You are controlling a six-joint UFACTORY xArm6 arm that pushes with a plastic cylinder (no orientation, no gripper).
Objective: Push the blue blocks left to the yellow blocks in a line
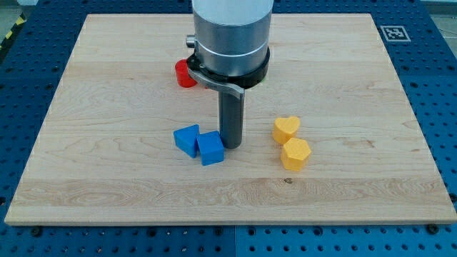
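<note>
Two blue blocks lie near the board's middle: one [187, 139] on the left and one [211, 148] touching it on its right. Two yellow blocks sit to the view's right: a heart-shaped one [285, 129] and a hexagonal one [295, 154] just below it, touching. My tip [230, 145] stands on the board right beside the right blue block's upper right edge, between the blue pair and the yellow pair. The rod's wide grey body hides the board above it.
A red block [185, 73] sits above the blue blocks, partly hidden behind the arm's body. The wooden board [107, 178] rests on a blue perforated table. A marker tag [393, 33] sits at the top right corner.
</note>
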